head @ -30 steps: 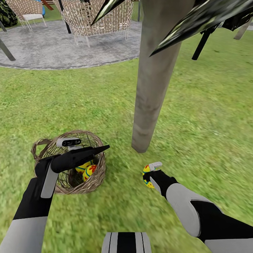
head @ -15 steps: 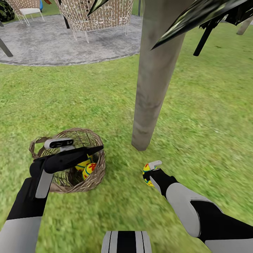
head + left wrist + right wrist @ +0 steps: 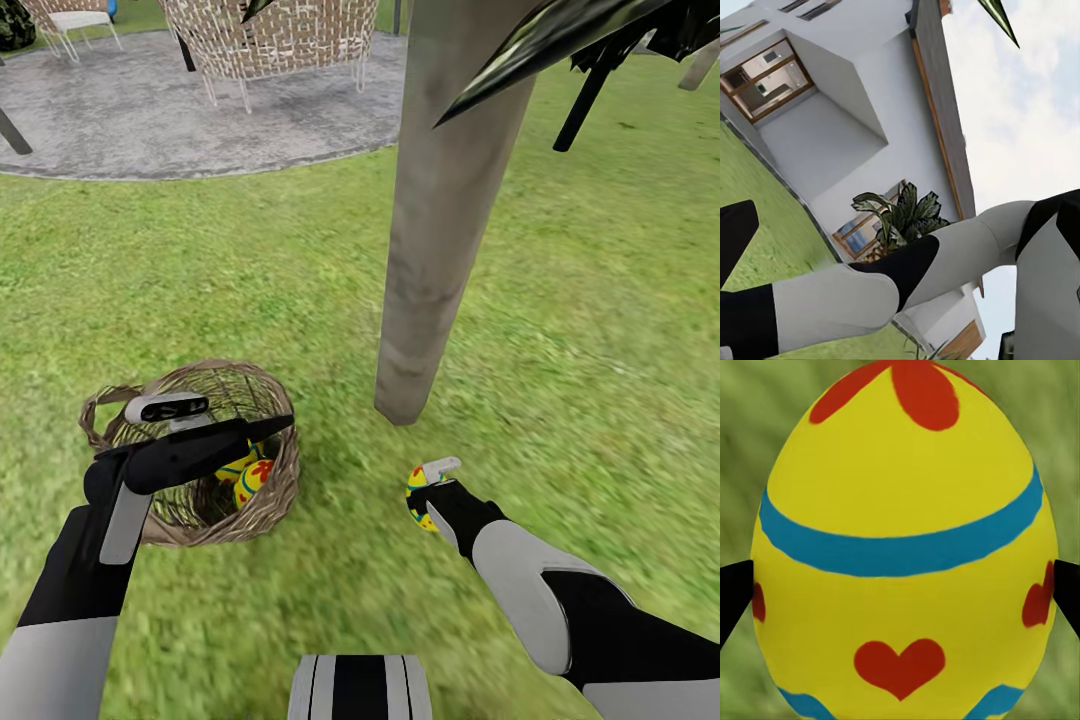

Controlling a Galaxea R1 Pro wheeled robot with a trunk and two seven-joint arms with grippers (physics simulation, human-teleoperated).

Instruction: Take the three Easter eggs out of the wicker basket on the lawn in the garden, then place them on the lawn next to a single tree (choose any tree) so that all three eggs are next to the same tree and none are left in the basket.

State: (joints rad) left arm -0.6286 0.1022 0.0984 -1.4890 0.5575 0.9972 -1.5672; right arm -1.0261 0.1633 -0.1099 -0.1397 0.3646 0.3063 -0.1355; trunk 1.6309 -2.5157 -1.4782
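Down by the foot of the tree [image 3: 440,230], the right gripper [image 3: 425,497] is clamped on one Easter egg [image 3: 904,547], holding it low over the lawn [image 3: 560,330] close to the trunk. The left gripper [image 3: 265,428] hovers over the wicker basket [image 3: 265,495]; I cannot tell how wide it is. Two more eggs [image 3: 248,478] lie inside, and the grey patio [image 3: 150,120] sits well beyond.

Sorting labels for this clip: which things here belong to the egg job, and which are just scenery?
Job: wicker basket; eggs in basket; egg in right gripper; tree; lawn.
Scenery: patio; woven chairs.
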